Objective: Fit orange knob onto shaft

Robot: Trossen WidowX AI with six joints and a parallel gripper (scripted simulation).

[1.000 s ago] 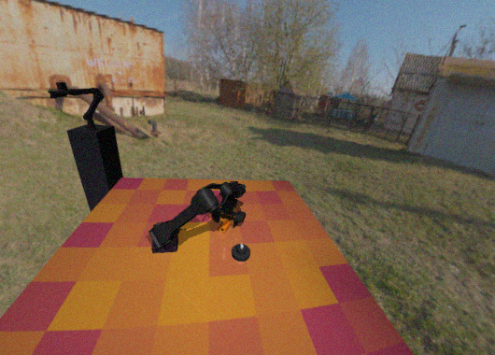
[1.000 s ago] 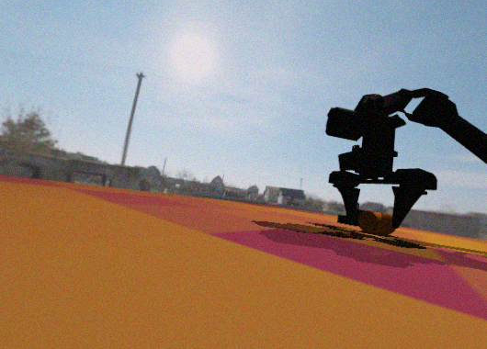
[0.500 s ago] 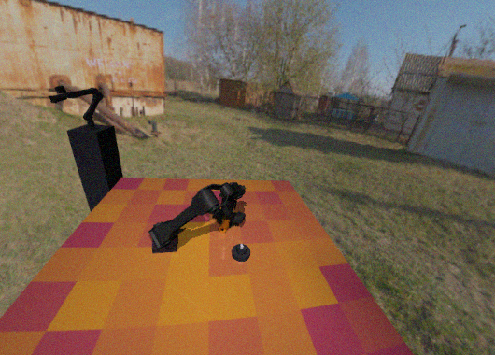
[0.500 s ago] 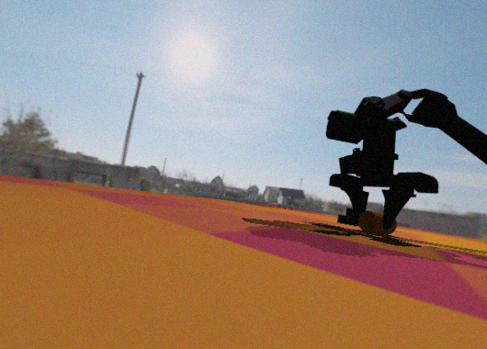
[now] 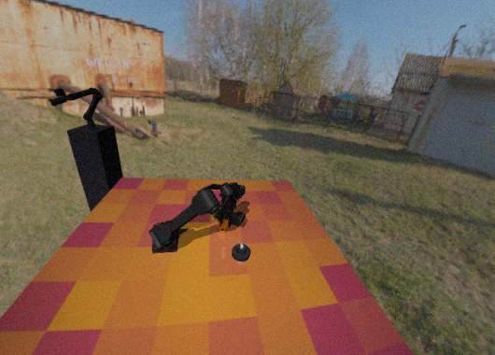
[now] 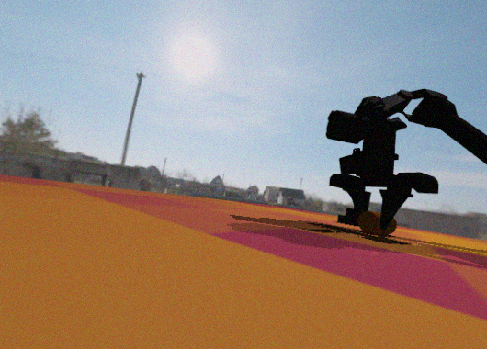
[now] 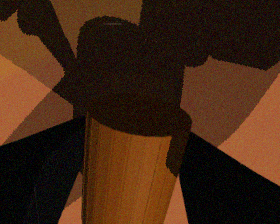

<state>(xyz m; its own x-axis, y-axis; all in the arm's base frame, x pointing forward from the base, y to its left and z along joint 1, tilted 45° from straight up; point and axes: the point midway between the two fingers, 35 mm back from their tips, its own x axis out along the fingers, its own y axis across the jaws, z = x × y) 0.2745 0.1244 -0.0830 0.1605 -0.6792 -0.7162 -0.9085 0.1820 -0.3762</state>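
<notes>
The orange knob (image 5: pixel 223 225) (image 6: pixel 368 222) (image 7: pixel 128 175) lies on its side on the table. The dark end face toward the top of the wrist view is in shadow, so no hole can be made out. My gripper (image 6: pixel 374 219) (image 7: pixel 134 133) points down over the knob and is shut on its sides, one finger against each side. The round black pedestal (image 5: pixel 240 254) (image 6: pixel 347 218) stands a short way from the knob, nearer the camera in the top view. Its silver shaft (image 5: pixel 241 246) stands upright; its flat side is too small to tell.
The table (image 5: pixel 201 296) (image 6: pixel 138 277) has orange, yellow and magenta squares. My arm's base (image 5: pixel 164 245) stands left of the knob in the top view. A second black arm (image 5: pixel 77 95) stands on a tall black block (image 5: pixel 95 158) beyond the table's far left corner.
</notes>
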